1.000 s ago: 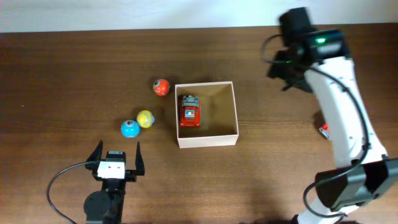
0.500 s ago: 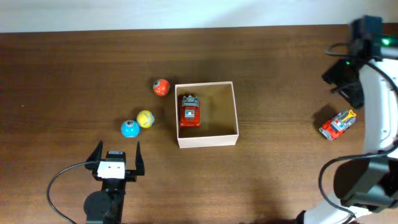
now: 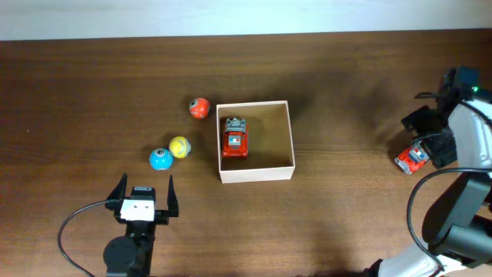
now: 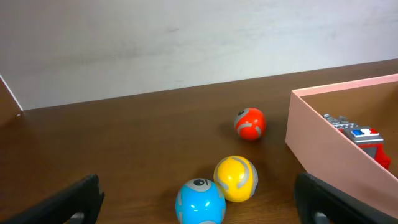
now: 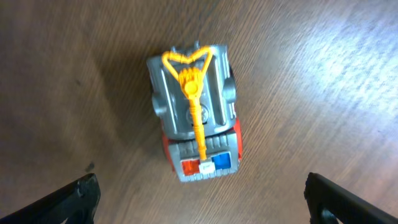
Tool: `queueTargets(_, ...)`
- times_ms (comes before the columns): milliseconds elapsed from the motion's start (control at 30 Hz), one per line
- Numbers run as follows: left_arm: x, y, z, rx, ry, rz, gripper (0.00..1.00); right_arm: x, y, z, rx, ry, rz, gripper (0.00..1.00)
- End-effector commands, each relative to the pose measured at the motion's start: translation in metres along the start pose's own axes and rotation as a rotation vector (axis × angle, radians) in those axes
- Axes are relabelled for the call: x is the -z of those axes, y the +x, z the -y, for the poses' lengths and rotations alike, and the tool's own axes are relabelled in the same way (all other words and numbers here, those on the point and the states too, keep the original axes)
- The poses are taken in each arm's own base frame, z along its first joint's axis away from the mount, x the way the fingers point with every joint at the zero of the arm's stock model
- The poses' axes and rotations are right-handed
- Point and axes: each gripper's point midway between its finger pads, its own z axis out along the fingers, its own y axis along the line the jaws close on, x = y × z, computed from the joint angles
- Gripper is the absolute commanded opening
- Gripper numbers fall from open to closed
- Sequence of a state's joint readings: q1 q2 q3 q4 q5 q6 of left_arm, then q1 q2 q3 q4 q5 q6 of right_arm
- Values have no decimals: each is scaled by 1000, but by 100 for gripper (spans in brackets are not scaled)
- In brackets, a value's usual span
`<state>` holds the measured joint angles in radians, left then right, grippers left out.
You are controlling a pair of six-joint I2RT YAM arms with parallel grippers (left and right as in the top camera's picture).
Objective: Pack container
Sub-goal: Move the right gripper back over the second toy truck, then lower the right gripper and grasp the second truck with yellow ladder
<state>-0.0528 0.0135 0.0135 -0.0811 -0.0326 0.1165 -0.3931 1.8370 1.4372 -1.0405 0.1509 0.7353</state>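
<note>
On the dark wooden table (image 3: pixel 92 77), the items were laid out as listed below.

The white right arm (image 3: pixel 470 142) reached in along the right edge of the table.

The container (image 3: pixel 257 173) sat near the middle of the table, open side up, with its tan floor visible. A red toy truck (image 3: pixel 235 138) with a grey end lay inside it against the left wall, the grey end toward the far side.

The left gripper (image 3: pixel 146 183) was positioned at the near left of the table. Its two fingers were spread wide apart over bare wood and pointed toward the balls.

The right gripper (image 5: pixel 202 196) was positioned over a second toy truck (image 5: pixel 196 112) close to the right edge, well apart from the container. The right wrist view showed the fingers spread wide, one at each lower corner, with the truck on the wood between them and touched by neither. This truck had a red body, a grey back, a yellow boom on top and small blue and red lights.

Three balls lay left of the container. An orange-red ball (image 3: pixel 199 108) sat just beside its far left corner. A yellow ball (image 3: pixel 179 146) and a blue ball (image 3: pixel 160 158) lay touching each other, nearer the left gripper.
</note>
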Motion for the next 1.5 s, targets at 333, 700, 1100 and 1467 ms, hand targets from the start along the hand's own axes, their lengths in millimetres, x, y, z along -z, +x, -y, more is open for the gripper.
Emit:
queueTargets(333,0,1,1,-16,5,2,99,-27,1,2,22,-1,35,99)
queueTargets(700,0,1,1,-16,5,2,99,-34,-20,6,8,-8,89,99)
queueTargets(1100,0,1,0,-16,5,2,99,-65,-14,6,34,30,42,99)
queueTargets(1467,0,1,1,-16,5,2,99,-69,-13,6,36,35,36,81)
